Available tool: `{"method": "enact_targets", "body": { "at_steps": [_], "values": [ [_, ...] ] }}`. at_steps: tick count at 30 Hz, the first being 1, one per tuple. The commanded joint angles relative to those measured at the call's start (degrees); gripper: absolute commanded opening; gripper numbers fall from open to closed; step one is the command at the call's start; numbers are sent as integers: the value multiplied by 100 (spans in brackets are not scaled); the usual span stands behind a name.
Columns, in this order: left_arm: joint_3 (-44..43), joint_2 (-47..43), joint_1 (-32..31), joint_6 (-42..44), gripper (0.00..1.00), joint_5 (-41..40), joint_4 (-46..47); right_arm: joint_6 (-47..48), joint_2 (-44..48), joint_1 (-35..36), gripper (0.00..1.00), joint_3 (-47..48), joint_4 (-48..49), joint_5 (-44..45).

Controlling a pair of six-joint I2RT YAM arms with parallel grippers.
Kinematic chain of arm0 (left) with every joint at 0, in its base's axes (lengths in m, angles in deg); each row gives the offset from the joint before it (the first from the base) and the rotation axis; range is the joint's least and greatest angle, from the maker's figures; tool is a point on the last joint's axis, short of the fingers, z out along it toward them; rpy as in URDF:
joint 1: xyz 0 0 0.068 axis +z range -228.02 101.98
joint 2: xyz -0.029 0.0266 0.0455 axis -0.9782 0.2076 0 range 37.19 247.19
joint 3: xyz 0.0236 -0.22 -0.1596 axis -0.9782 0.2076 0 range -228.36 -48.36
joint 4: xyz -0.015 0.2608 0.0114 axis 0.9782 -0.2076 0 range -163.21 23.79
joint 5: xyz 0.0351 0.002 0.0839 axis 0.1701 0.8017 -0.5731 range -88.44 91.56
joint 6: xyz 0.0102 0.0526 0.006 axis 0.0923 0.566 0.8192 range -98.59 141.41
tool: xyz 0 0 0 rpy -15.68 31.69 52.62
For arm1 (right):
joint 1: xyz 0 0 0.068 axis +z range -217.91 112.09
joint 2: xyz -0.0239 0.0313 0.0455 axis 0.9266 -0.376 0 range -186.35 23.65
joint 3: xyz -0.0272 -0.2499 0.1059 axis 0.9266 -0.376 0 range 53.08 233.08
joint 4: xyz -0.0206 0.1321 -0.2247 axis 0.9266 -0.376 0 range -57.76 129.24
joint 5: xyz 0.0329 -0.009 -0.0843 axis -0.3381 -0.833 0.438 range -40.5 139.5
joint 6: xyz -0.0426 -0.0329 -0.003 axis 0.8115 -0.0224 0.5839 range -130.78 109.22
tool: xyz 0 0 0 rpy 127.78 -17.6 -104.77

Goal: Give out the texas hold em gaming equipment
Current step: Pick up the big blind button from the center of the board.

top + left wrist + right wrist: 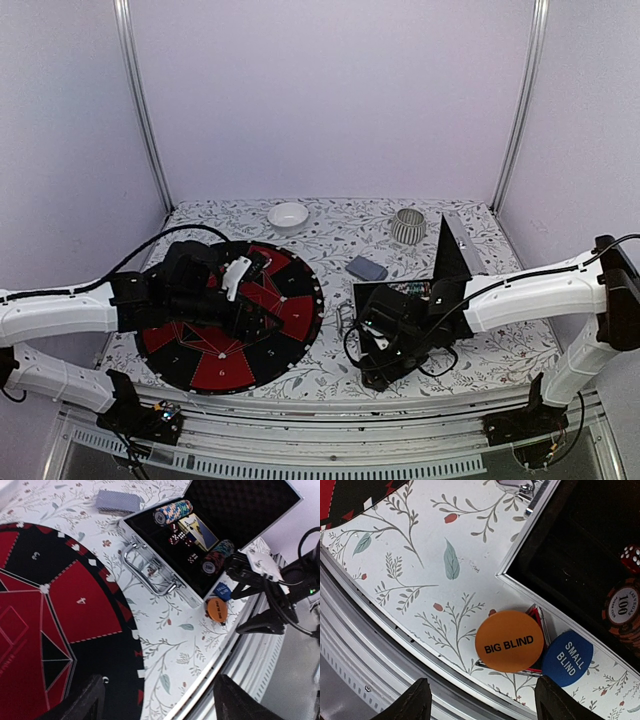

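Observation:
An orange "BIG BLIND" disc [509,641] lies on a red triangular marker [536,614], touching a blue "SMALL BLIND" disc [567,658], on the cloth at the open case's near corner. My right gripper [482,702] is open and empty just above and short of the orange disc. The case [150,555] holds striped chip stacks [172,511], red dice and a card box. A grey-blue card deck [118,501] lies beyond the case; it also shows in the top view [366,268]. My left gripper [157,700] is open and empty over the mat's right edge.
A round red-and-black poker mat [215,370] lies at left under the left arm. A white bowl [288,214] and a ribbed grey cup [408,226] stand at the back. The case lid [450,255] stands upright. The table's front rail [380,645] runs close to the discs.

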Motion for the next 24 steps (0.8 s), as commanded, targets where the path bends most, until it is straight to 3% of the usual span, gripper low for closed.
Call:
{"method": "enact_targets", "body": {
  "at_steps": [1, 16, 24],
  "values": [
    [260, 176, -458, -989, 75, 262, 896, -82, -323, 69, 72, -31, 375, 22],
    [534, 1175, -1225, -1995, 66, 462, 1848, -220, -873, 286, 64, 195, 195, 448],
    [581, 1407, -1538, -2351, 62, 404, 2308, -306, -180, 299, 64, 48, 344, 549]
  ]
}}
